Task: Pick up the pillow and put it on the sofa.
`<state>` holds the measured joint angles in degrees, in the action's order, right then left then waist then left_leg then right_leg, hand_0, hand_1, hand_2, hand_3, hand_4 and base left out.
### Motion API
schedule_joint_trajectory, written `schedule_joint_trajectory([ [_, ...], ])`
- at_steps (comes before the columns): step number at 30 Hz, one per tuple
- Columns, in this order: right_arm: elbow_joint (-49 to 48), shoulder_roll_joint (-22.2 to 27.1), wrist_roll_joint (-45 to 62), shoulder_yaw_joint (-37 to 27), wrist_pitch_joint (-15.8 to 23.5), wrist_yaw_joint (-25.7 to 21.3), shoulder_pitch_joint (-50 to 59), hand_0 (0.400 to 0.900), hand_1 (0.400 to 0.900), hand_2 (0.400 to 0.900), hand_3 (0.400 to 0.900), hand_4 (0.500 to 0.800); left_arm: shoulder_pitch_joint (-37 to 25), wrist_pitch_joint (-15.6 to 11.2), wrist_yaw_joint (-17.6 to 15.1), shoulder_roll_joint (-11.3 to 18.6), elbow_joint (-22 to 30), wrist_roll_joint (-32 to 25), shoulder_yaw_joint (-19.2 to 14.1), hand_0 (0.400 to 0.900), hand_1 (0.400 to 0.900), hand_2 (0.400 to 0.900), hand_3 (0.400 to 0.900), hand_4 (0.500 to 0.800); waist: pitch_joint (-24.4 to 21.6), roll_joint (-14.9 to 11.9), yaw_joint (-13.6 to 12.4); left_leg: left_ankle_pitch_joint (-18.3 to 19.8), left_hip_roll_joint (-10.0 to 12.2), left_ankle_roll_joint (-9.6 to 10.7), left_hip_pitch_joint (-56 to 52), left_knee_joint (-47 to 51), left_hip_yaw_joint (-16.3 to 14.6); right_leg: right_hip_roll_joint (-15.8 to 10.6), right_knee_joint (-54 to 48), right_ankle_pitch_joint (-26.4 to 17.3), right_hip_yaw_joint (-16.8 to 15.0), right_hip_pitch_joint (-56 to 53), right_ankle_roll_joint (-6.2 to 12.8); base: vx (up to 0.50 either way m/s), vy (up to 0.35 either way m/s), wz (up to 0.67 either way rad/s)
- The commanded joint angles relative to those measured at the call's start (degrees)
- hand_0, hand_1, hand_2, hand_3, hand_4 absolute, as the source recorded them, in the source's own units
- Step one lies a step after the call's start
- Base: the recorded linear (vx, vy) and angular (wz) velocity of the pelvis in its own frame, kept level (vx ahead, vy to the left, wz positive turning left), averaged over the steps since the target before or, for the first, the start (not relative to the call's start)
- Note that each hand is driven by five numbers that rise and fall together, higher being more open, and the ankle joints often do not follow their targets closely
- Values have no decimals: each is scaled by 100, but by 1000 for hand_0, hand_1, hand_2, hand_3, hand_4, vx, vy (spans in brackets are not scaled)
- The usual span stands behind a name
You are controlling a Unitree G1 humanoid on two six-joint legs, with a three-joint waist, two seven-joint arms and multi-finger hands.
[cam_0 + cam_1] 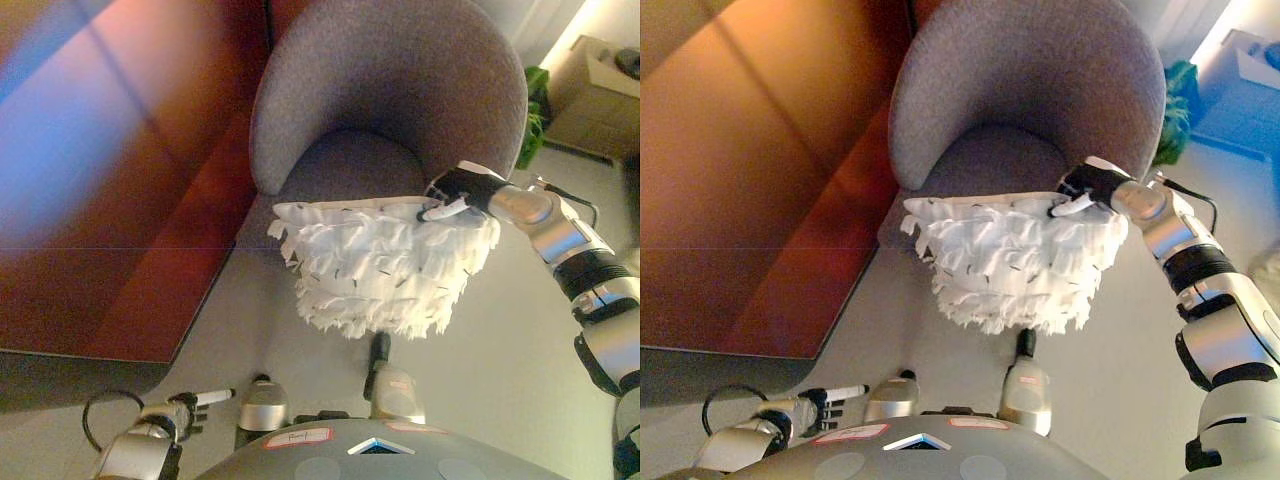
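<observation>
Left eye view, lower left: the left hand (190, 405) idles low, fingers straight, holding nothing. At centre the white fringed pillow (385, 265) hangs, long axis across the frame, pinched at its upper right corner by the right hand (458, 194), overlapping the grey sofa chair's (400, 90) seat front beyond.

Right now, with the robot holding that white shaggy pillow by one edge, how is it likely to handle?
The pillow probably is soft and light: the right hand alone holds it by its top edge. It droops below the grip, so expect sagging. Its loose fringe might snag on the grey chair.
</observation>
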<state>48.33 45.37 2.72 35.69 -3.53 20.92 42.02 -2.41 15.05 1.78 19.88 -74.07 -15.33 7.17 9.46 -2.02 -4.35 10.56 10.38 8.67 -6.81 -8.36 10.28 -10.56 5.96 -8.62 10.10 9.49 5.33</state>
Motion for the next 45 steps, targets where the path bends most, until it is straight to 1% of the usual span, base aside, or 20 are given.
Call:
schedule_joint_trajectory([
  [1,258,418,378,-456,271,-188,1834,400,400,400,400,500,243,-255,-219,519,-42,175,134,900,900,900,900,800,-417,-465,-205,-26,-484,-448,-369,-364,-248,-224,-229,-148,-181,-18,486,362,-196,19],
  [2,311,416,351,-354,244,-96,1897,400,400,400,400,500,319,-311,-194,455,-64,219,140,900,900,900,900,800,-491,-425,-189,-518,-290,-267,-366,-500,-301,-117,-175,21,-158,-78,340,308,-180,14],
  [3,335,418,343,-303,224,-52,1935,400,400,400,400,500,339,-337,-221,424,-72,176,141,900,900,900,900,800,-510,-416,-183,-665,-232,-219,-341,-578,-332,-101,-188,60,-143,-114,299,305,-199,7],
  [5,559,328,187,-148,371,-42,1995,400,400,400,400,500,453,-422,-384,301,-83,-144,96,900,900,900,900,800,-529,-418,-213,-1120,-111,-206,-66,-1171,-560,-10,-230,263,-60,-345,87,363,-294,9],
  [6,520,330,203,-143,263,-140,1978,400,400,400,400,500,460,-338,-413,280,-17,-175,107,900,900,900,900,800,-494,-473,-260,-1233,-110,-253,277,-1416,-676,25,-282,340,-22,-546,-9,397,-326,24],
  [9,735,366,185,-144,66,-294,2053,400,400,400,400,500,409,-168,-393,196,-25,10,203,900,900,900,900,800,-414,-439,-437,-1165,-360,-363,839,-979,-941,136,-474,527,191,-984,-35,328,-183,25],
  [11,876,459,145,-181,-95,-353,2118,400,400,400,400,500,456,-181,-351,140,2,108,191,900,900,900,900,800,-304,-279,-664,-1443,-660,-249,1356,-253,-1020,303,-705,632,271,-1313,-12,291,-73,0],
  [13,928,547,148,-312,-240,-393,2123,400,400,400,400,500,540,-257,-372,117,-11,90,234,900,900,900,900,800,-158,-161,-891,-1909,-857,-111,2073,-388,-676,407,-705,787,204,-1499,-71,235,-69,-20],
  [16,1185,689,243,-278,-280,-190,2348,400,400,400,400,500,590,-258,-420,134,-18,16,208,900,900,900,900,800,-178,-107,-916,-1650,-916,-184,1834,-177,-615,393,-751,855,240,-1502,-102,193,-5,-3],
  [18,1542,758,320,-307,-119,36,2492,400,400,400,400,500,562,-227,-515,201,-99,-19,171,900,900,900,900,800,-286,-42,-893,-1511,-801,-217,1500,350,-665,397,-710,942,321,-1485,-142,271,-29,18],
  [20,1663,821,417,-310,17,-122,2574,400,400,400,400,500,516,-204,-617,229,-137,-40,182,900,900,900,900,800,-354,24,-893,-1530,-739,-178,1407,484,-623,431,-686,1000,351,-1462,-178,239,-69,30],
  [21,1761,769,296,-379,-244,-140,2615,900,900,900,900,800,448,-180,-638,234,-143,-21,165,900,900,900,900,800,-357,62,-908,-1505,-726,-160,1429,493,-583,432,-618,1045,378,-1389,-198,75,-73,30],
  [22,1826,742,365,-372,-377,-29,2694,900,900,900,900,800,374,-152,-670,231,-141,-23,203,900,900,900,900,800,-348,100,-923,-1499,-710,-145,1477,503,-568,432,-574,1061,392,-1294,-214,-40,-99,34],
  [25,1870,693,428,-231,-678,-235,2964,900,900,900,900,800,100,-147,-638,267,-128,-202,325,900,900,900,900,800,-103,197,-962,-1527,-698,-114,1738,471,-460,453,-462,1071,432,-946,-262,-189,-112,16],
  [27,1966,748,520,-91,-635,-381,3159,900,900,900,900,800,11,-211,-668,274,-109,-302,371,900,900,900,900,800,78,245,-976,-1547,-678,-115,1865,466,-409,471,-405,1069,442,-759,-276,-207,-113,4],
  [30,1921,893,398,-20,-686,-325,3249,900,900,900,900,800,108,-274,-691,277,-63,-328,353,900,900,900,900,800,175,252,-984,-1560,-632,-93,1879,478,-401,502,-411,1066,467,-736,-288,-53,-80,1],
  [34,2022,994,344,8,-661,-187,3307,900,900,900,900,800,214,-326,-671,314,-8,-281,329,900,900,900,900,800,173,214,-1023,-1527,-595,-84,1839,453,-398,541,-450,1096,496,-847,-300,42,-65,-3],
  [38,2051,1048,361,1,-692,-168,3283,900,900,900,900,800,227,-295,-495,367,37,-167,342,900,900,900,900,800,98,170,-1048,-1494,-576,-69,1766,447,-375,574,-476,1139,519,-980,-308,75,-43,0],
  [42,2077,1113,494,-82,-836,-442,3214,900,900,900,900,800,261,-227,-302,364,30,-119,358,900,900,900,900,800,-15,120,-1028,-1442,-574,-85,1632,478,-395,587,-543,1144,497,-1100,-295,46,4,-4],
  [45,2046,1203,792,-289,-919,-695,3061,900,900,900,900,800,320,-347,-205,326,-54,-86,289,900,900,900,900,800,-115,88,-946,-1396,-577,-100,1477,549,-452,576,-592,1134,440,-1168,-263,5,50,-9],
])
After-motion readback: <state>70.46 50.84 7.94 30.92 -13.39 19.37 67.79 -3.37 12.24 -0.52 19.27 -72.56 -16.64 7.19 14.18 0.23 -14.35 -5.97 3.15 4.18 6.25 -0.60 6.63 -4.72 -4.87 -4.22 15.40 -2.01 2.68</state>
